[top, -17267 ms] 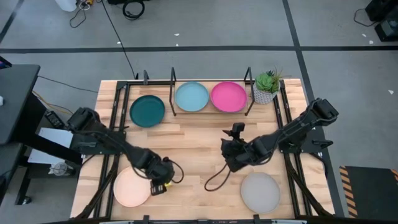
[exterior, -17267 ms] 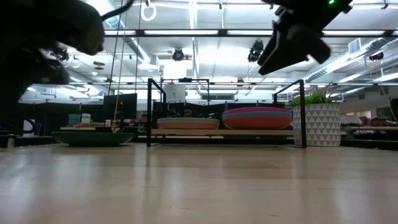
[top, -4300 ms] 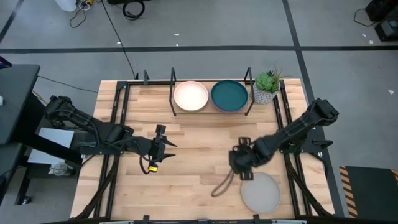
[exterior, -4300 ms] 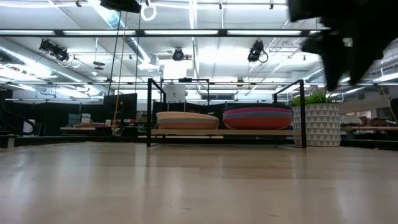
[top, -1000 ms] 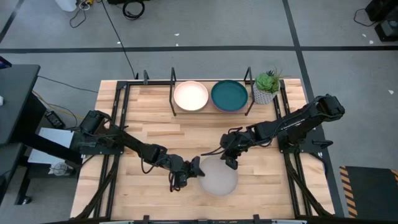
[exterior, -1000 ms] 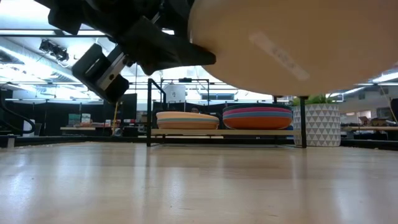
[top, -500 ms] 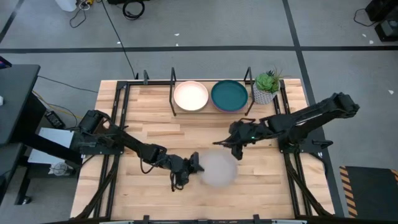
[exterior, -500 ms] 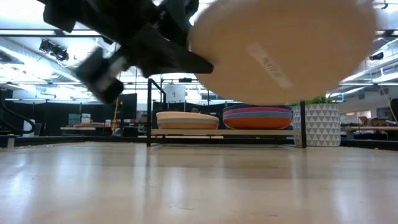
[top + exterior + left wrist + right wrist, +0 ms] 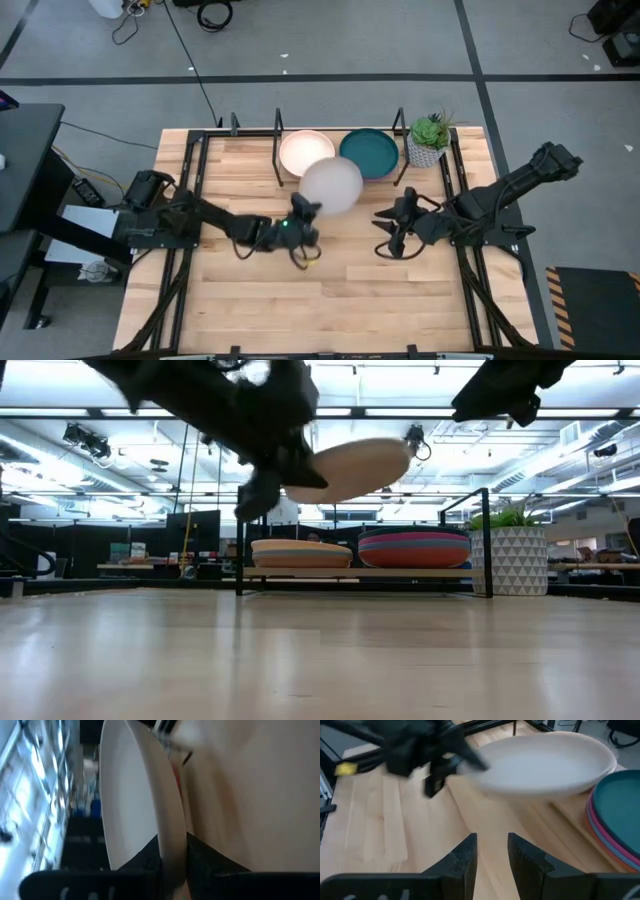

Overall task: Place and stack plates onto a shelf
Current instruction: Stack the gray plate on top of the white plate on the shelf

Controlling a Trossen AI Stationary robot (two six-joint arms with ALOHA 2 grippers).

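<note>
Risk: round pale grey matte plate (image 9: 331, 185), pinched only at its near rim and tilted, slipping free or clipping an upright post of the low black metal-rod shelf (image 9: 277, 150) on the way in. Held aloft by the left gripper (image 9: 301, 215), clamped on that rim, plate stretching beyond the fingers toward the cream-topped stack (image 9: 297, 149). Right gripper (image 9: 492, 854) empty, fingers apart, near mid-table.

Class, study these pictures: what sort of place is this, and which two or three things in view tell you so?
Probably a robotics lab in a large open workspace. Two dark arms work at a wooden table on a grey taped floor, loose cables lie on that floor, and long ceiling strip lights run over rows of desks behind.
</note>
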